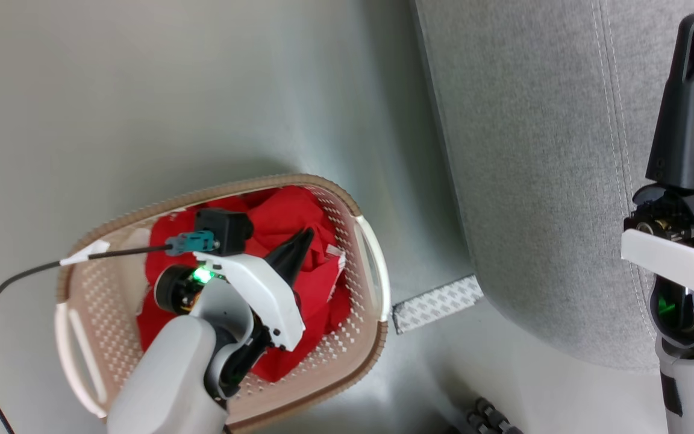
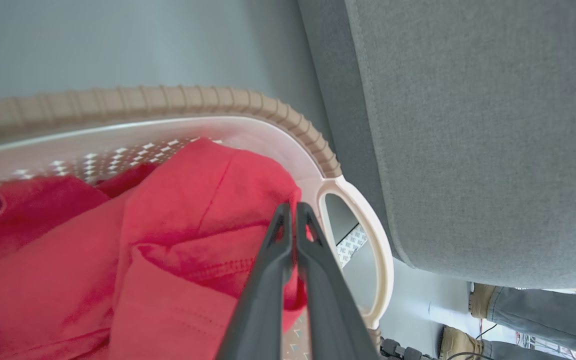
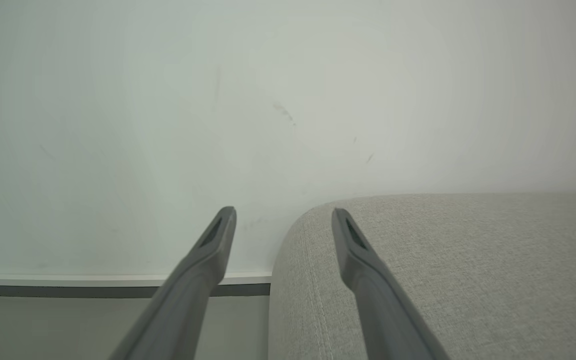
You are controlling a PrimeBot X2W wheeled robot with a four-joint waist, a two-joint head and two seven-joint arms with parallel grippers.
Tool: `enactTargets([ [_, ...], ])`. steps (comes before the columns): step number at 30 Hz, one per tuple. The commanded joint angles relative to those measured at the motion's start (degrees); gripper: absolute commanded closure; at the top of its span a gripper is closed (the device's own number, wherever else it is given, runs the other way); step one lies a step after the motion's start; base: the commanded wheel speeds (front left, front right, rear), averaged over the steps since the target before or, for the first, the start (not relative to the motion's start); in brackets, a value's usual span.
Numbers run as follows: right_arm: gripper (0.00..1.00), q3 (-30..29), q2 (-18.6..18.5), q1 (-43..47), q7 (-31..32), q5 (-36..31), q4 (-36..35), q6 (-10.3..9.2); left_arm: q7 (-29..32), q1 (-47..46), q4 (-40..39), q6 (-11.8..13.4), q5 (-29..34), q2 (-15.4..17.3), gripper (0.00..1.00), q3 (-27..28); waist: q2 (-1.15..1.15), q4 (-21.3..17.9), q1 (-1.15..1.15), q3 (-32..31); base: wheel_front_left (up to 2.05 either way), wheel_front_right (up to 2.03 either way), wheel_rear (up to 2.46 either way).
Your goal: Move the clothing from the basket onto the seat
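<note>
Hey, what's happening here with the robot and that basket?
The robot's left gripper is down in the basket, shut on a fold of the red clothing, which lies inside it. The right gripper hangs open and empty by the edge of the grey seat beside the basket.

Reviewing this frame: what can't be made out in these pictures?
Head view: the clothing and the left arm cover the floor of the basket.
Left wrist view: the shut fingers of the left gripper hide how much fabric is pinched.
Head view: the right edge cuts off one finger of the right gripper.
Left wrist view: the right edge cuts off the person above the trouser legs.
</note>
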Motion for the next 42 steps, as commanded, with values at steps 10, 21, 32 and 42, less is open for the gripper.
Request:
enactTargets([
  [10, 0.0, -2.03, 0.14, 5.0, 0.06, -2.79, 0.82, -0.1, -1.48, 4.43, -1.53, -0.59, -7.46, -2.6, 1.0, 1.58, 0.0, 4.73, 0.0, -8.8, 0.0, 0.0, 0.0],
  [21, 0.0, -5.85, -0.39, 12.17, 0.06, -5.32, 0.97, -0.1, -2.73, 9.09, -3.25, -1.41, -16.57, -4.62, 1.0, 1.35, 0.0, 8.25, 0.0, -18.24, 0.0, 0.0, 0.0],
  [32, 0.0, -8.06, -1.73, 18.35, 0.06, -5.95, 1.58, -0.1, -5.32, 14.46, -4.93, -1.39, -22.43, -4.96, 1.0, 0.44, 0.0, 11.31, 0.0, -27.66, 0.0, 0.0, 0.0],
  [42, 0.0, -9.09, -3.59, 22.87, 0.06, -5.66, 1.9, -0.1, -7.0, 19.44, -8.88, -0.69, -30.69, -5.07, 1.0, -0.04, 0.0, 13.33, 0.0, -35.61, 0.0, 0.0, 0.0],
])
